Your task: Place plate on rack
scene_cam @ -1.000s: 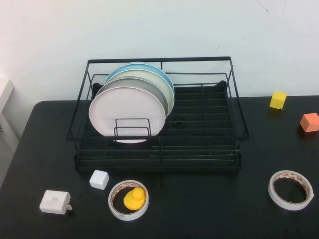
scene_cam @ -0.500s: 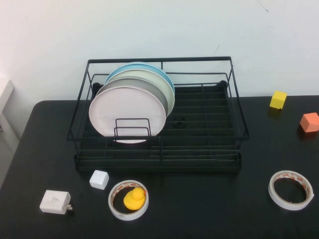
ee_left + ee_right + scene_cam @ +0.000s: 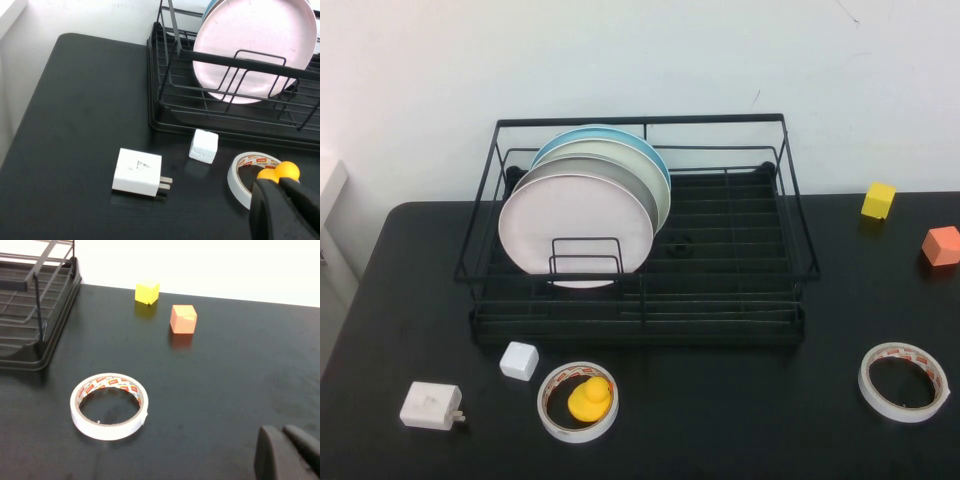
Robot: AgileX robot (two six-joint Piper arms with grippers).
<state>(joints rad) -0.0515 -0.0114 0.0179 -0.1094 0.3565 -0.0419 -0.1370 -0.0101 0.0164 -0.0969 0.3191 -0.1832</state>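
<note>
Already the plate (image 3: 575,228) stands upright in the rack (image 3: 640,300), at the near end of a row of four on the rack's left side, its lower edge behind the small wire plate holder (image 3: 586,262). A grey-white plate (image 3: 642,192), a cream plate (image 3: 658,185) and a light blue plate (image 3: 582,135) stand behind it. Judging by this, the placing looks done and nothing obvious is left but for the arms to stay clear.

Neither arm shows in the high view. The left pincer (image 3: 287,210) hangs over the near left of the worktop (image 3: 740,400), above a tape roll (image 3: 577,401) with a yellow duck (image 3: 588,398) inside it; it holds nothing and its tips look closed together. The right pincer (image 3: 287,452) hangs over the near right, by a second tape roll (image 3: 109,405), also empty with tips together. A white charger (image 3: 138,172) and a small white cube (image 3: 203,146) lie near left; a yellow cube (image 3: 147,291) and an orange cube (image 3: 183,318) sit far right
</note>
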